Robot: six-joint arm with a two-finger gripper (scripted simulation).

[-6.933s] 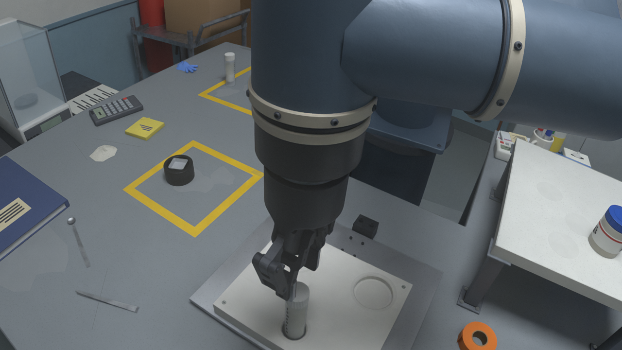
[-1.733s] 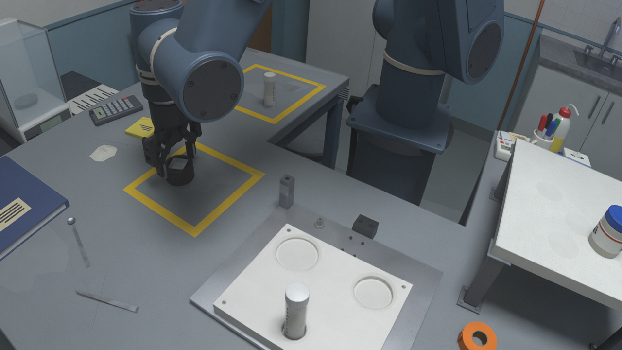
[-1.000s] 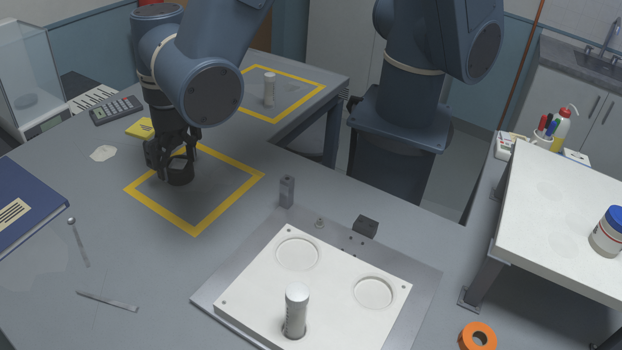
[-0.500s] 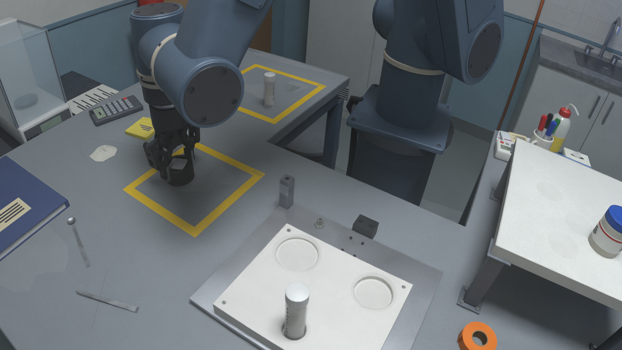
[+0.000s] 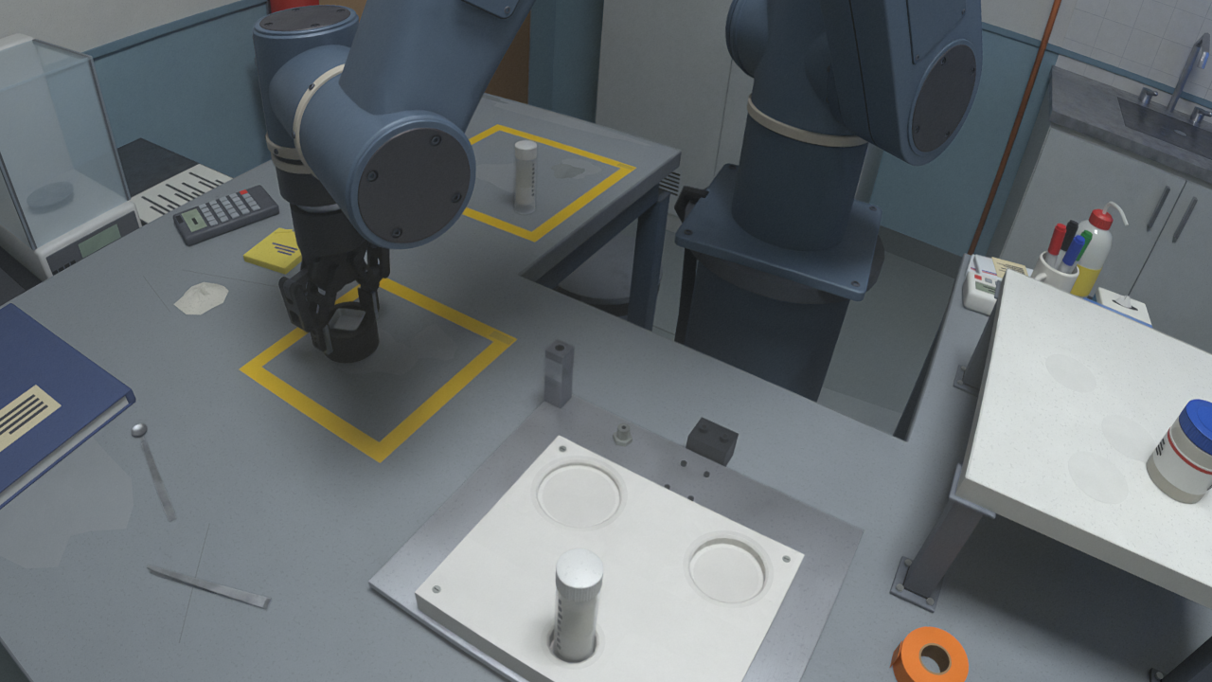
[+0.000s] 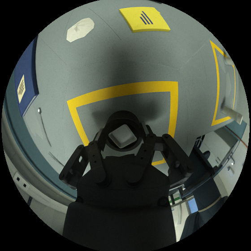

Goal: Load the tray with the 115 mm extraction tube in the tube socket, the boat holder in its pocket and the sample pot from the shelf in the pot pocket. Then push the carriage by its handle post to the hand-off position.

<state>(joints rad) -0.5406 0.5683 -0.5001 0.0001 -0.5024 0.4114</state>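
Note:
Inside the yellow-taped square on the left of the bench, the black round boat holder (image 5: 349, 331) (image 6: 123, 135), with a white boat in its top, stands gripped in my closed gripper (image 5: 335, 318) (image 6: 123, 142). The white tray (image 5: 610, 564) sits on its grey carriage plate at the front, with an extraction tube (image 5: 577, 604) upright in the tube socket and two round pockets (image 5: 579, 494) (image 5: 726, 572) holding nothing. The handle post (image 5: 558, 371) rises at the plate's back corner. The blue-lidded sample pot (image 5: 1185, 451) stands on the white shelf at right. A shorter tube (image 5: 525, 174) stands in the rear yellow square.
The arm's blue base pedestal (image 5: 780, 246) stands behind the tray. A blue binder (image 5: 42, 399), calculator (image 5: 225, 214), yellow pad (image 5: 273, 250), spatula (image 5: 154, 462) and metal strip (image 5: 208, 587) lie on the left. A black block (image 5: 712, 440) sits behind the tray, an orange tape roll (image 5: 930, 656) at front right.

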